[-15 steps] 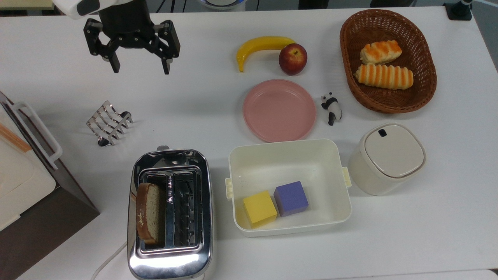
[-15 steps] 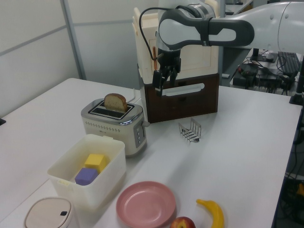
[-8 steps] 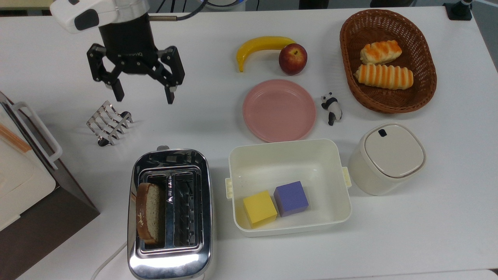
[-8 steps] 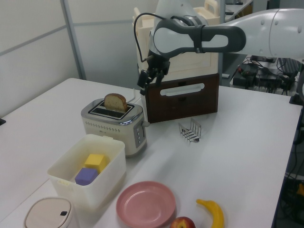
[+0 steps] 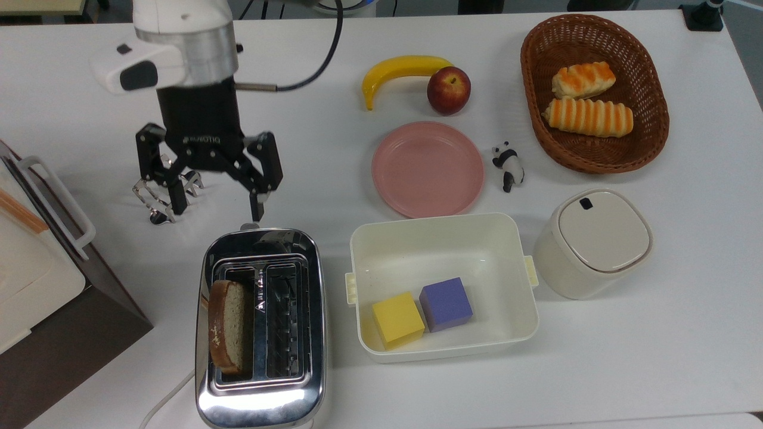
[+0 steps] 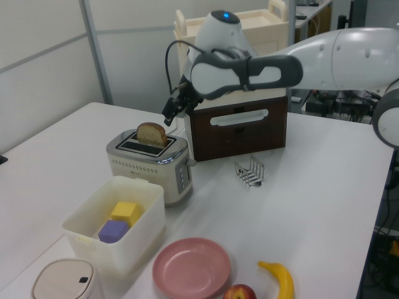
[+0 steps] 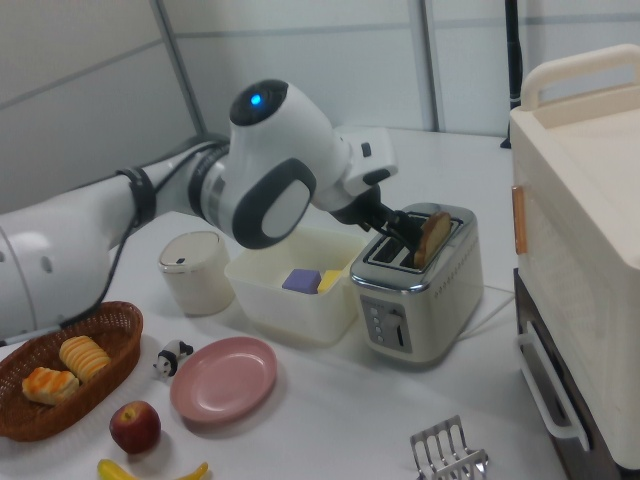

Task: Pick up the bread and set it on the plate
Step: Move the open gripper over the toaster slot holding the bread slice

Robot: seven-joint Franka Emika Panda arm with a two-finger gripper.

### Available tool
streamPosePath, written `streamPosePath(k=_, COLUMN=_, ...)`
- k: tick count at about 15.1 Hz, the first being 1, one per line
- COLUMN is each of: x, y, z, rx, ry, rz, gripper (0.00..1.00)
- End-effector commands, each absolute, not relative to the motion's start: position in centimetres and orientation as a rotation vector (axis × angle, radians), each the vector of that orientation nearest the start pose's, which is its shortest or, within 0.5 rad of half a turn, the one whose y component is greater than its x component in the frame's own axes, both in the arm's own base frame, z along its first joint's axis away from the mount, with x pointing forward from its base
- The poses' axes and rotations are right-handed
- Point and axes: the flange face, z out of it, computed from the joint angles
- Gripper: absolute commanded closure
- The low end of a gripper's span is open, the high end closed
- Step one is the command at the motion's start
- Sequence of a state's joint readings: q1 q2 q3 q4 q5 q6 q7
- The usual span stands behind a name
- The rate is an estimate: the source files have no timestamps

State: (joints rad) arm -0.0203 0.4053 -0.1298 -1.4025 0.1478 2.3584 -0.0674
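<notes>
Claw: I am holding the claw (image 5: 216,202) spread wide and empty, above the bench (image 5: 334,179), just off the back end of the toaster (image 5: 260,325).
Bread: the bread (image 5: 228,326) is standing on edge in the toaster slot on the top view's left, its top poking out, untouched.
Plate: the plate (image 5: 428,168) is lying bare on the bench, well apart from the toaster, to the top view's right and beyond the white tub (image 5: 442,286).
Toast rack: the metal rack (image 5: 164,196) is sitting partly under the claw in the top view.
Progress: I am judging this as the approach only; nothing is gripped yet.
Left to do: lining up over the slice, closing on it, lifting it out, carrying it to the plate, letting go.
</notes>
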Motion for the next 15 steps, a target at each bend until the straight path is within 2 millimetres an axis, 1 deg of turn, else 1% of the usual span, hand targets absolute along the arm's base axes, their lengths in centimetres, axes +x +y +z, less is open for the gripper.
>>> streamPosePath(k=1, x=73.2, y=-8.2, z=51.5, rx=-2.947, ry=0.248, rz=-0.968, gripper=0.0)
streamPosePath(k=3, x=73.9, y=-8.1, z=50.6, rx=-2.933, ry=0.247, rz=-1.023, gripper=0.0)
streamPosePath(k=7, x=74.7, y=-7.7, z=48.6, rx=-2.926, ry=0.243, rz=-1.055, gripper=0.0)
streamPosePath(k=9, x=75.0, y=-7.3, z=47.9, rx=-2.917, ry=0.233, rz=-1.076, gripper=0.0)
streamPosePath(k=10, x=75.3, y=-7.3, z=47.2, rx=-2.912, ry=0.236, rz=-1.099, gripper=0.0)
streamPosePath(k=13, x=75.5, y=-7.4, z=47.3, rx=-2.876, ry=0.261, rz=-1.149, gripper=0.0)
streamPosePath(k=14, x=75.6, y=-7.5, z=46.7, rx=-2.873, ry=0.267, rz=-1.158, gripper=0.0)
streamPosePath(k=15, x=75.7, y=-7.5, z=46.6, rx=-2.87, ry=0.264, rz=-1.169, gripper=0.09)
